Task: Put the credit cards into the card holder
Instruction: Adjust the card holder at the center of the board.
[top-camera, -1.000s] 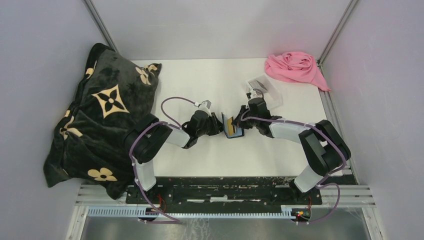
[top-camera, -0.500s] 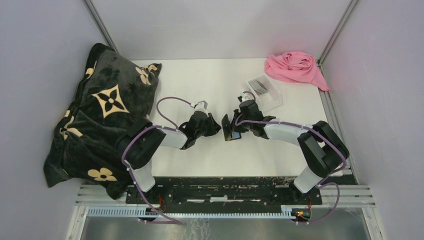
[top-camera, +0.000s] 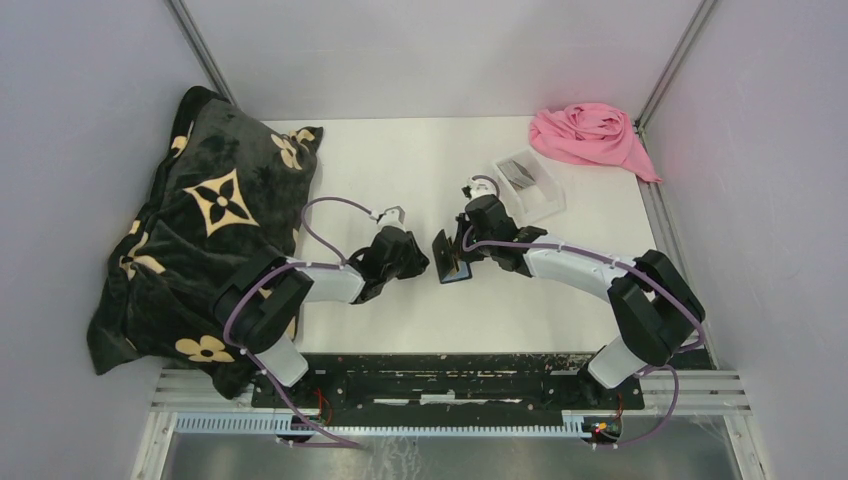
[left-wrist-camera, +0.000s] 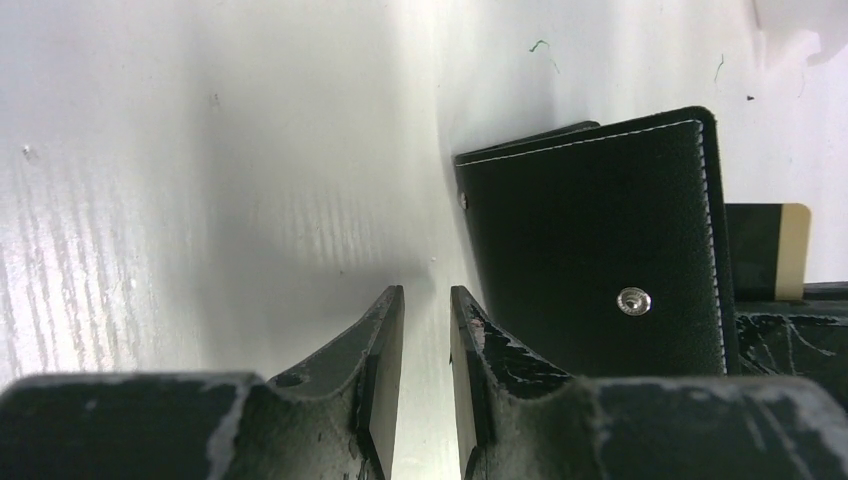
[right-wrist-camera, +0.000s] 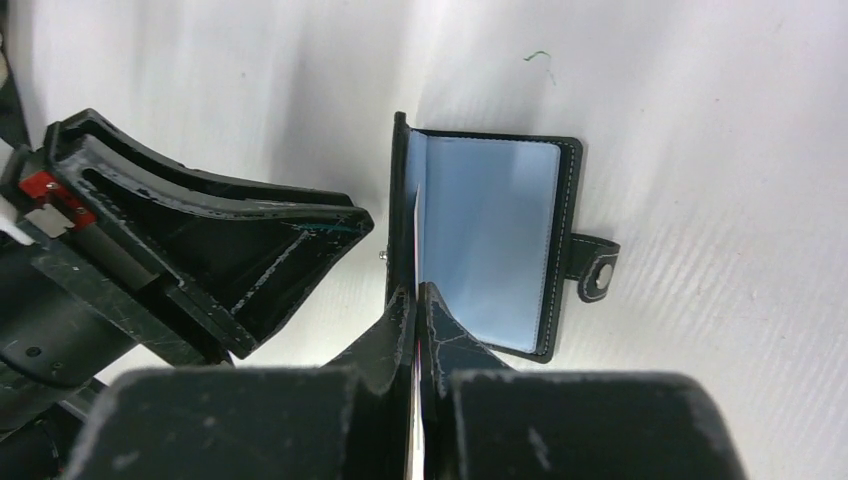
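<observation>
The black card holder stands part open on the white table between my two grippers. The right wrist view shows its blue-grey lining and snap tab. My right gripper is shut on a thin credit card, seen edge-on, whose far end sits in the holder's fold. In the left wrist view the holder's black outside with its metal stud is just right of my left gripper, whose jaws stand a little apart with nothing between them. A tan card edge peeks out behind the holder.
A clear plastic tray holding greyish cards sits behind the right arm. A pink cloth lies at the back right corner. A large black patterned blanket fills the table's left side.
My left gripper has let go of the card holder and pulled back to the left. The right gripper with its card has shifted left, and the holder moved left with it.
</observation>
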